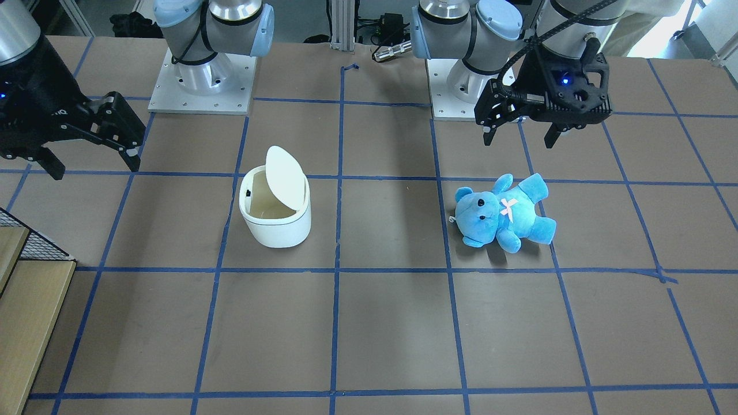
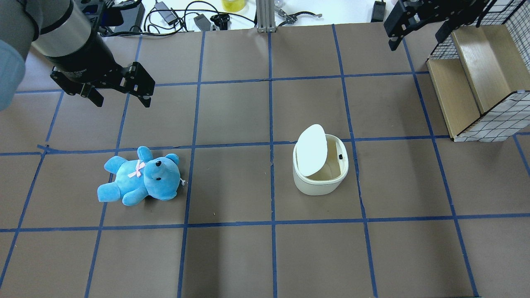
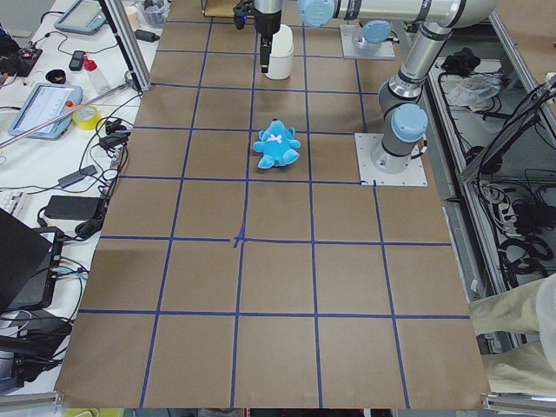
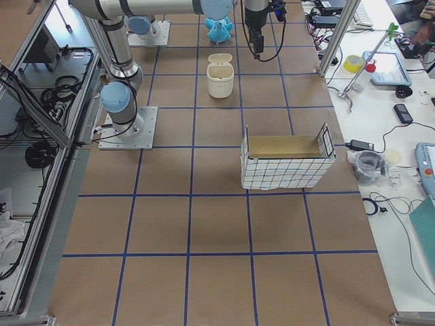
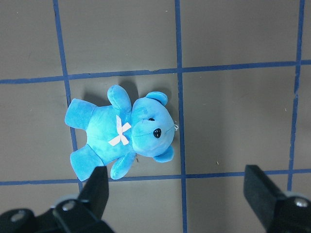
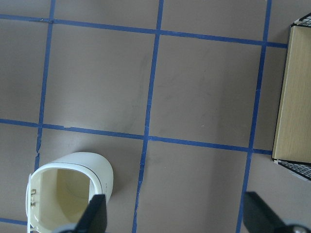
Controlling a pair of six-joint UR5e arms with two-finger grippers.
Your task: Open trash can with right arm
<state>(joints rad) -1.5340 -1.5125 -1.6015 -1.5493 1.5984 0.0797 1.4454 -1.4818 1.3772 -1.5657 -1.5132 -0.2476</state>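
Note:
The white trash can [image 1: 277,230] stands on the table with its oval lid [image 1: 285,173] swung up and the inside showing. It also shows in the overhead view [image 2: 319,186] and at the lower left of the right wrist view [image 6: 97,177]. My right gripper [image 1: 95,167] is open and empty. It hangs above the table well away from the can, at the far right in the overhead view [image 2: 416,39]. My left gripper [image 1: 519,137] is open and empty above a blue teddy [image 1: 504,213].
The blue teddy [image 2: 140,176] lies on its back on the robot's left side of the table. A wire basket with wooden boards [image 2: 476,82] stands at the table's right end, near the right gripper. Blue tape lines grid the brown table.

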